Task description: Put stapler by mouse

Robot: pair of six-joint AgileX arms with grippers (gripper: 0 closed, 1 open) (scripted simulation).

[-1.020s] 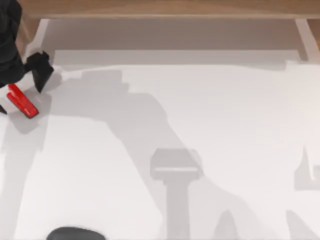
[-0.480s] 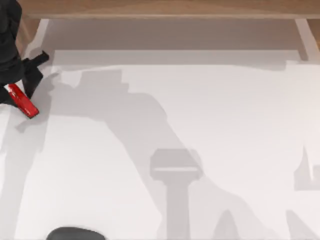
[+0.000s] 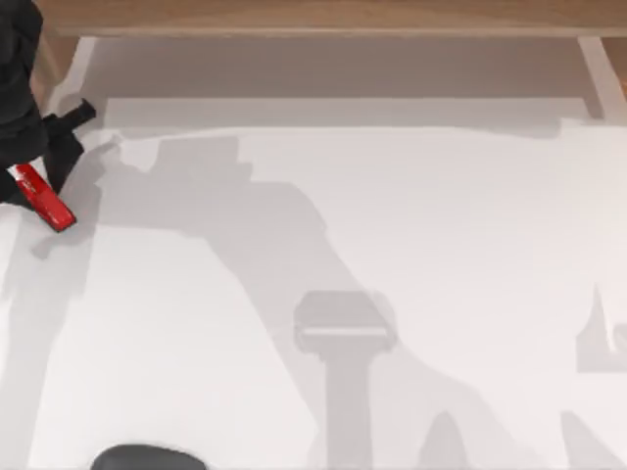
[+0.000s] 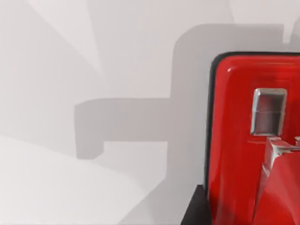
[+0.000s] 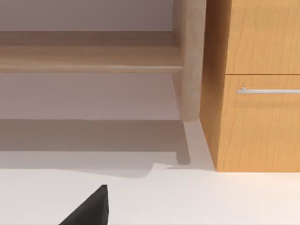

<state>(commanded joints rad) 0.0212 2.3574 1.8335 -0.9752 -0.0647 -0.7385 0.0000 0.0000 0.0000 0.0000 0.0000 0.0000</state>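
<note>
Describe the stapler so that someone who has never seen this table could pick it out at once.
Start at the white table and go to its far left edge in the top view, where the left arm's black pincer reaches down. The stapler is at that pincer, lying at a slant. It is a narrow, glossy red bar, unlike the dark rounded mouse at the near edge.

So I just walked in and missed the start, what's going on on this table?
The left arm is working at the far left edge of the table, with its left gripper down on the red stapler; the left wrist view shows the stapler right up close. The stapler lies far from the dark mouse, which sits at the near edge of the top view, left of centre. So the stapler has yet to be brought beside the mouse. The right arm is parked off to the right.
</note>
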